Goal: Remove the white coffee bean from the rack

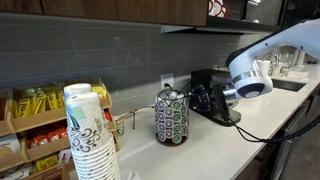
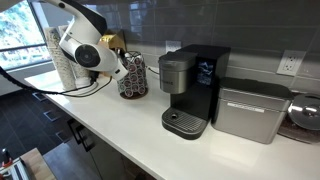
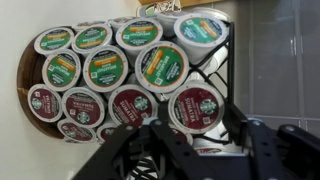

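Observation:
The rack (image 1: 172, 117) is a dark wire carousel on the white counter, also seen in an exterior view (image 2: 133, 78). In the wrist view its rows of pods (image 3: 110, 70) carry green and dark red round lids. My gripper (image 1: 203, 100) is level with the rack's side and close to it, and it also shows in an exterior view (image 2: 124, 68). In the wrist view its black fingers (image 3: 195, 140) are spread apart in front of the lower pods. A small white shape (image 3: 222, 132) shows between the fingers. I cannot tell whether it is the white coffee bean.
A tall paper-cup stack (image 1: 88, 135) and a wooden shelf of yellow packets (image 1: 30, 115) stand beyond the rack. A black coffee machine (image 2: 190, 85) and a silver box (image 2: 250, 110) stand on the counter behind my arm. A cable (image 1: 270, 135) trails over the counter.

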Robot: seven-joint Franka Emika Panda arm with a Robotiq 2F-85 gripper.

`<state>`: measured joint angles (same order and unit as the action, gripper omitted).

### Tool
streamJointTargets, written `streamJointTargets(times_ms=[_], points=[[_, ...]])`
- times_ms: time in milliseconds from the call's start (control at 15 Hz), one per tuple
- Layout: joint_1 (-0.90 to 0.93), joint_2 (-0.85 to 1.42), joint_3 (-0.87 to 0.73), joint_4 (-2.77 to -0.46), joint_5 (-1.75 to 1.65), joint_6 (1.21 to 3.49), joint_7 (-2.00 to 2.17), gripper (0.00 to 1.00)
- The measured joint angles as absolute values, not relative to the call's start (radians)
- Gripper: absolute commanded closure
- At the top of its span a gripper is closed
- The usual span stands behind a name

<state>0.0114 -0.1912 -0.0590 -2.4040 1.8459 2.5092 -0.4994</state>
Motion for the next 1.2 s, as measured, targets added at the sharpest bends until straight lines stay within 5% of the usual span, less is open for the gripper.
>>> streamJointTargets(times_ms=[533,867,1200], points=[[-0.013,-0.182,-0.045,-2.405,1.897,2.466,-0.499,0.43],[-0.022,-0.175,-0.044,-2.406,1.917,2.444,-0.499,0.35],[-0.027,-0.165,-0.041,-2.406,1.95,2.434,-0.507,0.45]])
